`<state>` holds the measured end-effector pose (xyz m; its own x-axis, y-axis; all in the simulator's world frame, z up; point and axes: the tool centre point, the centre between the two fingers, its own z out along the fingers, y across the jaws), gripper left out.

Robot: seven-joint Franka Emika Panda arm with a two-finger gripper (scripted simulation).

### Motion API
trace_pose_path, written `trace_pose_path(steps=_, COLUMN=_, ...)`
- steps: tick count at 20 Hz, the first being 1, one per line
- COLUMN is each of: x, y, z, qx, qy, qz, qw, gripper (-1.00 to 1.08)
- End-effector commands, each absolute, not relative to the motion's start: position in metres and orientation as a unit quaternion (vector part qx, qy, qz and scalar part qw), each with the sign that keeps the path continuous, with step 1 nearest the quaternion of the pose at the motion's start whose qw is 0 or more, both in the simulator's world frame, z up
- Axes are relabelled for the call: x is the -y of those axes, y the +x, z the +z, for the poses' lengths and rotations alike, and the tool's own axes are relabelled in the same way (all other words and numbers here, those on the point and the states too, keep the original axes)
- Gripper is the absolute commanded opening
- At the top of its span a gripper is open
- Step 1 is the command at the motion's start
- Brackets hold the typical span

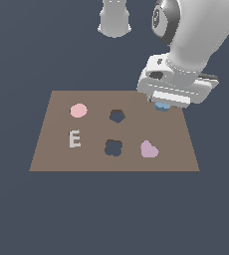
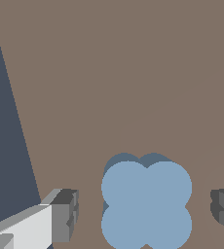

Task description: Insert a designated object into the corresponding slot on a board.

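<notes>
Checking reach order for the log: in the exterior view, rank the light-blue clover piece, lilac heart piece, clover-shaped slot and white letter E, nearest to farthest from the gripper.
1. Light-blue clover piece: under the gripper, between its fingers.
2. Lilac heart piece: board's front, exterior view's right.
3. Clover-shaped slot: front centre.
4. White letter E: exterior view's left.

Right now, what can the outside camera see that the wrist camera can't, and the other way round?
Only the exterior view shows the pink disc, white letter E, lilac heart, pentagon hole and clover slot. Only the wrist view shows the blue piece's whole clover outline and the open jaws, with fingers apart on either side, not touching it. Both show the blue clover piece on the brown board.
</notes>
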<state>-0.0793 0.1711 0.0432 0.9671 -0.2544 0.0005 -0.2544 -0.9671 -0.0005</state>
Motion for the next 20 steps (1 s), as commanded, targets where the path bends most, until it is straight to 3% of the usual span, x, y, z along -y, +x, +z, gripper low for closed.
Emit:
trace_pose_path(steps=1, x=-0.1711, y=-0.0795, z=0.0354, qx=-0.129, qy=-0.992, qz=0.000, qw=0.000, gripper=1.00)
trace_pose_path(steps=5, x=-0.1714, y=-0.0795, z=0.0299, qx=-0.129, qy=-0.992, qz=0.000, qw=0.000, gripper=1.00)
trace_pose_path(steps=6, x=-0.1714, y=-0.0795, z=0.0299, qx=-0.129, qy=-0.992, qz=0.000, qw=0.000, gripper=-1.00)
trace_pose_path(steps=20, x=-0.1720, y=-0.0781, z=0.0307, qx=-0.133, qy=-0.991, qz=0.000, qw=0.000, gripper=-1.00)
